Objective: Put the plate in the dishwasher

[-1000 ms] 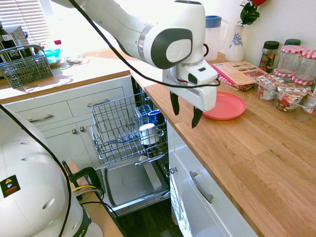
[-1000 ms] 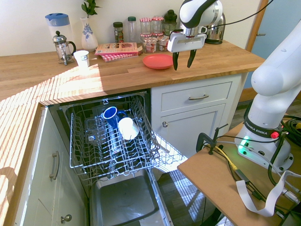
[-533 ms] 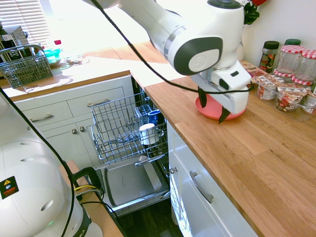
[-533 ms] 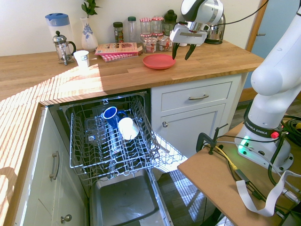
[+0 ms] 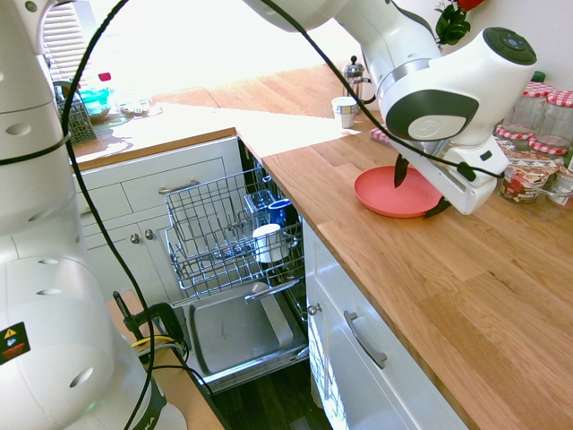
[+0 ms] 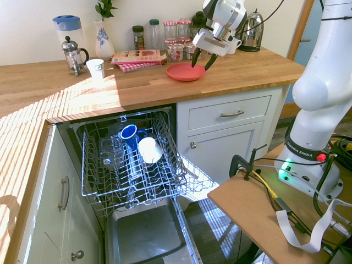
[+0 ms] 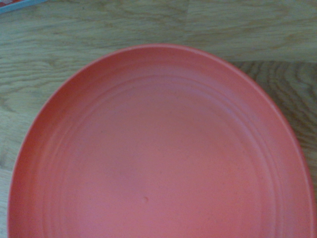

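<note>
Before me, the plate [image 6: 185,72] lies on the counter [image 6: 137,88]; in the rack [image 6: 110,176] are two cups [image 6: 150,150], side by side.

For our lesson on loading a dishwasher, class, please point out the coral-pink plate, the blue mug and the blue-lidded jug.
Coral-pink plate [image 5: 394,193]: first exterior view, on its flat middle.
Blue mug [image 6: 129,132]: second exterior view, at its mouth.
Blue-lidded jug [image 6: 67,23]: second exterior view, on its lid.
</note>
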You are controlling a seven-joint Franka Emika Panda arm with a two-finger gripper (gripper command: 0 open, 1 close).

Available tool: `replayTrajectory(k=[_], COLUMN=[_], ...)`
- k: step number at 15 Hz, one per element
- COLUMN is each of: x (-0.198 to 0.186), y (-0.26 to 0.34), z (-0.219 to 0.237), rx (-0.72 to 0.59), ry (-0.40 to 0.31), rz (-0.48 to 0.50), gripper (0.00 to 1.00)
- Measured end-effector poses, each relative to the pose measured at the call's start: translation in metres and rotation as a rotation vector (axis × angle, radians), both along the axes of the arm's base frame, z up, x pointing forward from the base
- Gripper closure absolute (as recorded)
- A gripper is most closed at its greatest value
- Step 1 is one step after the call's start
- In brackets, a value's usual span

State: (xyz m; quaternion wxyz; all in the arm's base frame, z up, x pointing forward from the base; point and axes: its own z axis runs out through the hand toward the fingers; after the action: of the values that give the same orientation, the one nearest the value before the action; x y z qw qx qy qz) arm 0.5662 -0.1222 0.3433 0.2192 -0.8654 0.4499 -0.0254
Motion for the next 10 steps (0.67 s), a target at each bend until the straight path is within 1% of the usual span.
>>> replayTrajectory(k=[3, 10], x=[0.003, 0.0048], y=[0.0012, 0.0043], z=[-0.0077, -0.0062], rx=[0.014, 0.021], ry=[0.006, -0.003], rz=[0.0, 0.015], gripper=[1.0, 1.0])
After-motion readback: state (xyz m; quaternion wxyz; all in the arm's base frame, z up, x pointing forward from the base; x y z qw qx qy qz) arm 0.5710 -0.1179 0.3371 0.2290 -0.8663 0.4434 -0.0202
